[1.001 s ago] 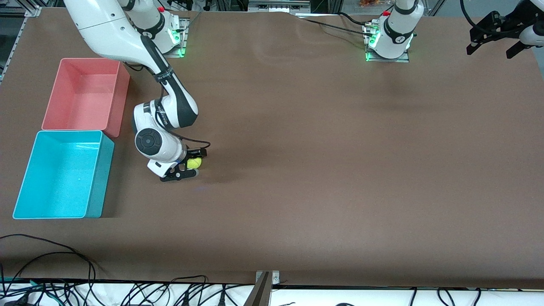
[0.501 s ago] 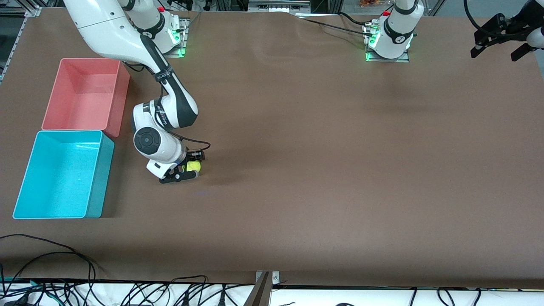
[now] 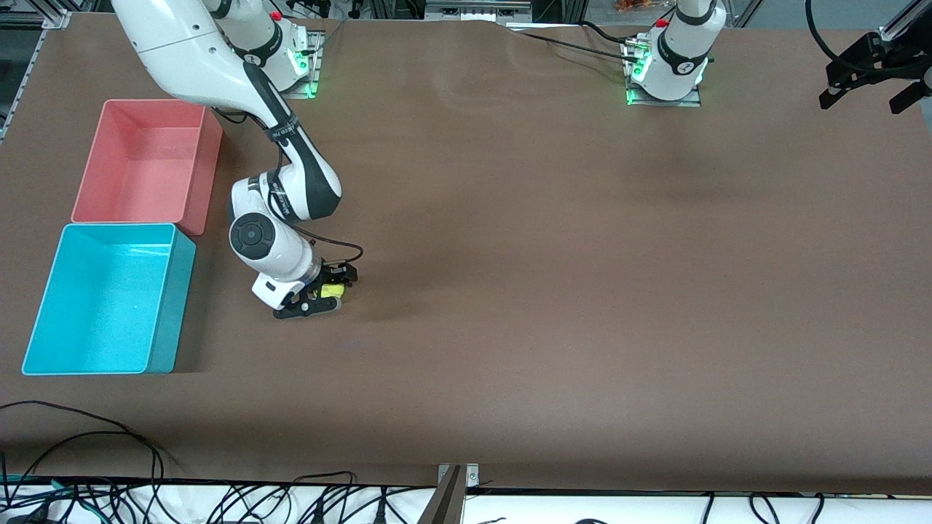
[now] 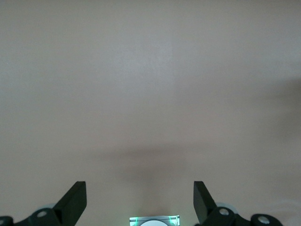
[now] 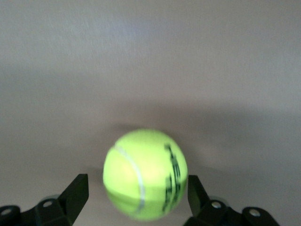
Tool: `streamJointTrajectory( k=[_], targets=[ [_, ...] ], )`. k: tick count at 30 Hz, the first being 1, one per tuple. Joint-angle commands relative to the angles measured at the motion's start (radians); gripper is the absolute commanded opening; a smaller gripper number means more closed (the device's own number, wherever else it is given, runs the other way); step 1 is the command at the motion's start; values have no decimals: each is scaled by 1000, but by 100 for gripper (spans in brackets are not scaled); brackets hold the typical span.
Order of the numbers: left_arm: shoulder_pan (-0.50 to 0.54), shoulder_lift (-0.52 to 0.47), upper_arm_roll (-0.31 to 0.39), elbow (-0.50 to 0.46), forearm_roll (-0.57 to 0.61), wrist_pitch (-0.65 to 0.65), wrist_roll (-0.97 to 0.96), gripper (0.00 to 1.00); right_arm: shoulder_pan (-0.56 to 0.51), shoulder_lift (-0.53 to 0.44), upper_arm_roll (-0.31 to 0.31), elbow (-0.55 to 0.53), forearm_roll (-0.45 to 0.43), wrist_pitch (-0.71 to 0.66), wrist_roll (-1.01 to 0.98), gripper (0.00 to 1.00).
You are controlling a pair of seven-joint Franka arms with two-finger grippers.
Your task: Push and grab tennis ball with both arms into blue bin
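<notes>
The yellow-green tennis ball [image 3: 332, 290] [image 5: 145, 174] rests on the brown table, a short way from the blue bin [image 3: 172, 306] toward the left arm's end. My right gripper [image 3: 329, 290] [image 5: 137, 194] is down at the table, open, with the ball between its fingers. One finger touches the ball and a small gap shows at the other. My left gripper [image 3: 861, 106] [image 4: 139, 198] waits open in the air over the table at the left arm's end, holding nothing.
A pink bin [image 3: 208, 171] stands right beside the blue bin, farther from the front camera. Both bins are empty. Cables [image 3: 87, 437] lie along the table's near edge. Bare brown tabletop [image 3: 553, 276] spreads between the two arms.
The right gripper's fingers narrowed on the ball, and the ball shifted slightly nearer to the front camera. The left gripper drifted slightly outward.
</notes>
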Motion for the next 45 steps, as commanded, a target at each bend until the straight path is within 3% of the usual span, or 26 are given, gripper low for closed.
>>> streamJointTrajectory(
  k=[1, 3, 15, 24, 39, 45],
  targets=[
    [5, 28, -3, 38, -3, -23, -9, 100, 6, 16, -6, 5, -11, 27, -8, 67],
    [3, 30, -3, 38, -3, -25, -9, 100, 8, 16, -6, 2, -11, 21, -7, 48],
    [3, 31, -3, 38, -3, -25, -9, 100, 5, -12, -9, 13, -11, -76, -17, 41],
    [3, 37, -3, 38, -3, -23, -9, 100, -4, -75, -38, 104, -12, -324, -63, 41],
    [3, 39, -3, 38, -3, -25, -9, 100, -35, -124, -236, 278, -14, -735, -513, 42],
    [3, 39, -3, 38, -3, -25, -9, 100, -36, -121, -360, 303, -32, -774, -726, 42]
  ],
)
